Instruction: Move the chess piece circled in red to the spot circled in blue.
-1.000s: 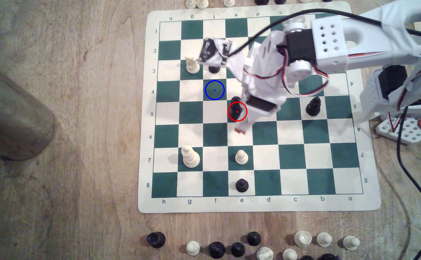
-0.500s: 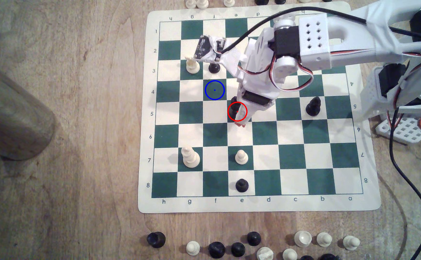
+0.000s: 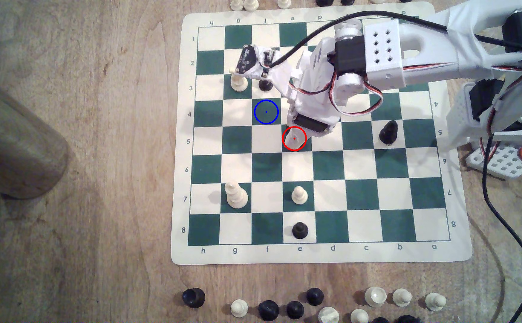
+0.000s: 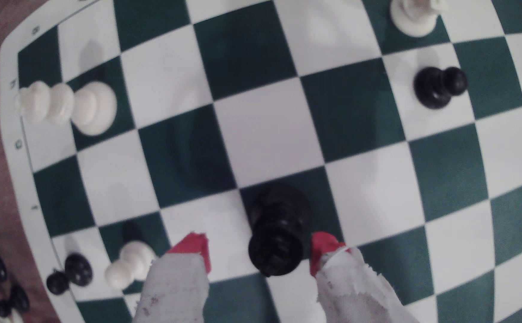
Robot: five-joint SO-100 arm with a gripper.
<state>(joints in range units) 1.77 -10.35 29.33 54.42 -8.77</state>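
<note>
Chessboard (image 3: pixel 458 248) squares lie bare between chess piece (image 4: pixel 276 236) and spot (image 3: pixel 266 111)

One board (image 3: pixel 315 255) holds three white pieces (image 3: pixel 238 81) (image 3: pixel 236 195) (image 3: pixel 299 195) and four black pieces (image 3: pixel 265 84) (image 3: pixel 388 133) (image 3: pixel 300 230), the chess piece (image 4: pixel 276 229) among them; one blue ring (image 3: pixel 266 111), one red ring (image 3: pixel 294 138).

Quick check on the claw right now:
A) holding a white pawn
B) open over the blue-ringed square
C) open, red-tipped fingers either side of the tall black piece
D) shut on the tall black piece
C: in the wrist view the claw is open, its red-tipped fingers flanking the chess piece with gaps showing on both sides.
</note>
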